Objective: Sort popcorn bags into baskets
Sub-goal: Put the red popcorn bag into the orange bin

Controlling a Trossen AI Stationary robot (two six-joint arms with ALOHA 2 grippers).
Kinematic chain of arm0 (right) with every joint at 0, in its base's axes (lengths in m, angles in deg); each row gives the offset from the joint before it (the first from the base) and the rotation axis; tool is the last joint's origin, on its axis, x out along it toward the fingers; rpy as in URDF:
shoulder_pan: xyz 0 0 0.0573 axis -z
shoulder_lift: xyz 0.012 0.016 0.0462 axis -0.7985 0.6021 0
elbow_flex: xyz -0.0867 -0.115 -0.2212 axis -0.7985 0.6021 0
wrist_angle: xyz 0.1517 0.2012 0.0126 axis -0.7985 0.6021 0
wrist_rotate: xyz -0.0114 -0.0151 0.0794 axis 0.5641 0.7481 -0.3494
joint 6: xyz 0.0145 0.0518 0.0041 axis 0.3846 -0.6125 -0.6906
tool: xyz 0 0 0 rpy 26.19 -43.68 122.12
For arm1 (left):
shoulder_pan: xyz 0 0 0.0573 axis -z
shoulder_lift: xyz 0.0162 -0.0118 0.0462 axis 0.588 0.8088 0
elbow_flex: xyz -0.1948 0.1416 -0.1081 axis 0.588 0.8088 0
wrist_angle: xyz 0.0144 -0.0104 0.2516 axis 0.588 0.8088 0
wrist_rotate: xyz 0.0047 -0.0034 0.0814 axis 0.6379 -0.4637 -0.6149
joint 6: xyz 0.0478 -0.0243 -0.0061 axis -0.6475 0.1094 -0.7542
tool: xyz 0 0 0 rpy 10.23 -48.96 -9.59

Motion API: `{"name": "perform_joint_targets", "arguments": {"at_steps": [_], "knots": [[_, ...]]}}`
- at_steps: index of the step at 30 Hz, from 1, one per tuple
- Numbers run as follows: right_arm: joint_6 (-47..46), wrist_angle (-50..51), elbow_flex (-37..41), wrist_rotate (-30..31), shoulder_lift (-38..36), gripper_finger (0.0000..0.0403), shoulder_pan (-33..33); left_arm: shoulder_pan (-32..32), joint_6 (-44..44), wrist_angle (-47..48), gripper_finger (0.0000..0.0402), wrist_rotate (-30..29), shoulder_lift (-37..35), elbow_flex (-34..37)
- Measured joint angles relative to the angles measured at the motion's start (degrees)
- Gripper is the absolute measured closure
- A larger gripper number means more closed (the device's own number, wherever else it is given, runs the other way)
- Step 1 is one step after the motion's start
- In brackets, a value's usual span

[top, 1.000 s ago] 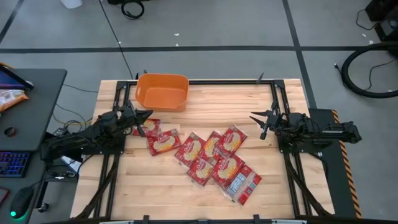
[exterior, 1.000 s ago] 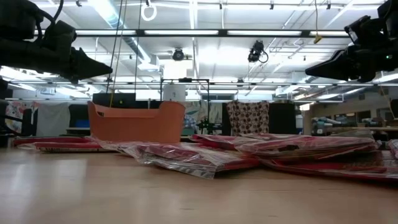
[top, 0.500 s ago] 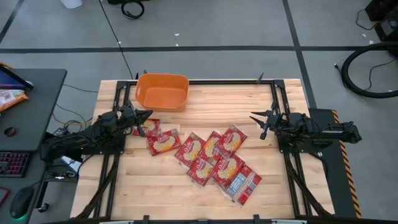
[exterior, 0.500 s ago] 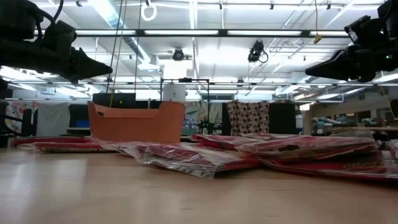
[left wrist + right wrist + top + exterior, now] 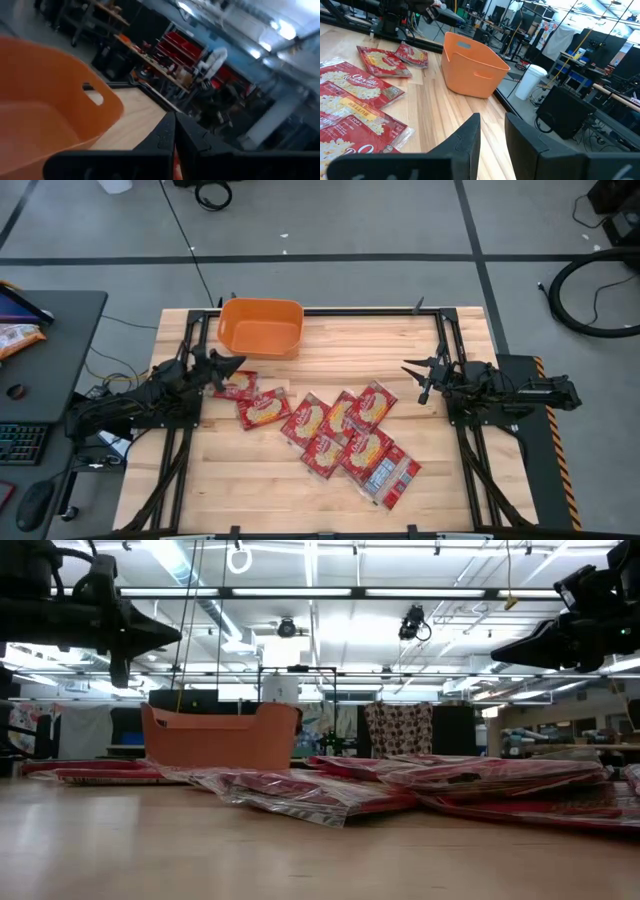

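Observation:
Several red popcorn bags (image 5: 340, 435) lie flat and partly overlapping across the table's middle; two more (image 5: 250, 395) lie nearer the left arm. They also show in the low view (image 5: 400, 785) and the right wrist view (image 5: 350, 95). The orange bin (image 5: 261, 327) stands on the table at its far edge, left of centre (image 5: 475, 65) (image 5: 40, 115). My left gripper (image 5: 232, 363) hovers shut above the leftmost bag, just near of the bin (image 5: 173, 122). My right gripper (image 5: 408, 370) hovers at the table's right side, a little open (image 5: 492, 120).
Dark frame rails (image 5: 450, 340) run along the table's left, right and far sides. A grey desk (image 5: 50, 370) to the left carries a keyboard and an orange-and-white snack bag (image 5: 15, 337). Bare wood (image 5: 230, 480) lies at the table's near left.
My left gripper has rolled about its own axis and risen slightly, staying above the table. The bags, the bin and my right arm have kept still.

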Motion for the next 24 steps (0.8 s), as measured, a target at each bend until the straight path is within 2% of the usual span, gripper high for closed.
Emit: {"name": "perform_joint_targets", "arguments": {"at_steps": [9,13,17,19,21,23,24], "knots": [[0.0,0.0,0.0,0.0,0.0,0.0309,0.0,0.0,1.6,-1.2,0.039,-0.8,0.0,0.0],[0.0,0.0,0.0,0.0,0.0,0.0309,0.0,0.0,9.6,-4.1,0.039,-0.9,0.0,0.0],[0.0,0.0,0.0,0.0,0.0,0.0309,0.0,0.0,13.7,-5.4,0.039,-1.2,0.0,0.0],[0.0,0.0,0.0,0.0,0.0,0.0309,0.0,-0.1,15.5,-6.6,0.039,-5.2,0.0,0.0],[0.0,0.0,0.0,0.0,0.0,0.0309,0.0,-0.1,20.8,-8.2,0.039,-8.5,0.0,0.0],[1.4,0.0,0.0,0.0,0.0,0.0309,0.0,0.0,25.1,-11.9,0.039,-8.9,0.3,0.0],[5.4,-0.1,0.0,0.1,0.0,0.0309,0.0,0.3,26.8,-13.4,0.039,-7.7,0.6,-0.2]]}}
